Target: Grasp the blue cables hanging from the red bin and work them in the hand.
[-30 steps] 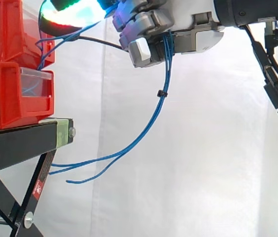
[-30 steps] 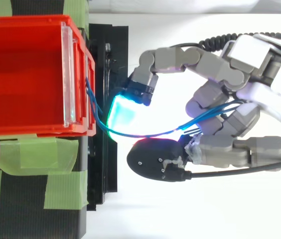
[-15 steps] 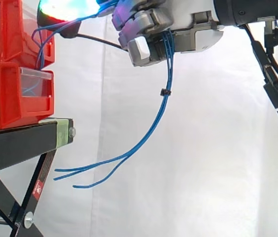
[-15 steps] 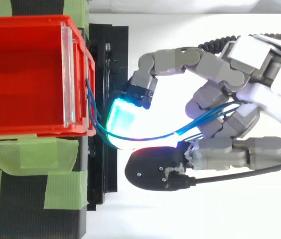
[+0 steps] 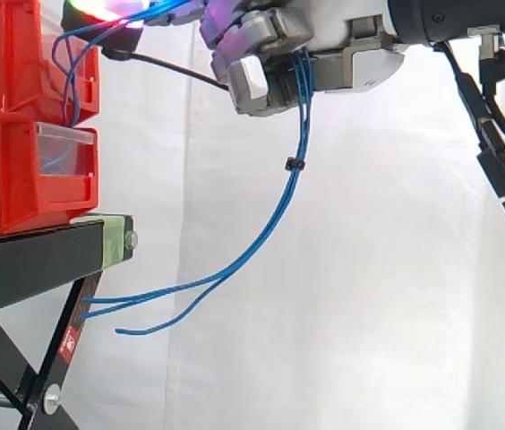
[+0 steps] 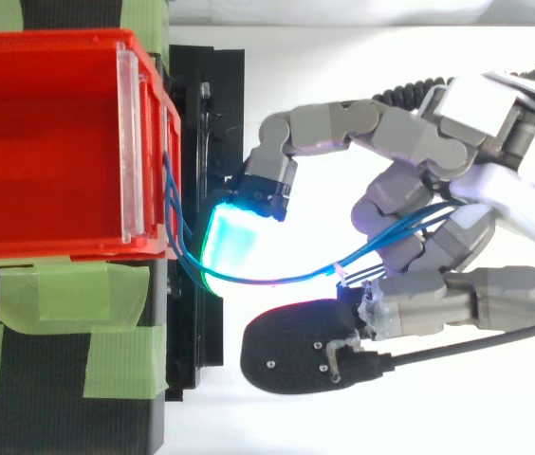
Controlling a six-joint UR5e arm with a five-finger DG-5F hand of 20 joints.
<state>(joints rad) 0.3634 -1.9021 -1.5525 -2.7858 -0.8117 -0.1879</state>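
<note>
The grasp is judged to be done. The thin blue cables [image 5: 301,125] are gripped by the grey robot hand [image 6: 509,194], whose fingers [image 6: 410,133] are curled round the bundle where it is threaded between them, well to the right of the open red plastic bin [image 6: 49,43]. What is left, as far as can be judged, is the working of the cables within the hand; how far that has gone cannot be read here. From the bin's right wall the cables are led across the gap, past the cyan-glowing fingertip pad [image 6: 234,237], and into the hand. The side view shows what is hidden from above: below the hand the cables hang free, are gathered by a small black tie [image 5: 293,165], and sweep down and left until their loose ends lie by the leg of the black stand [image 5: 29,260]; whether it is touched cannot be told. The top view instead lays out the strips of green tape [image 6: 68,294] near the bin and the routing of the cables between separate fingers, with two fingers stretched towards the bin and the others folded.
</note>
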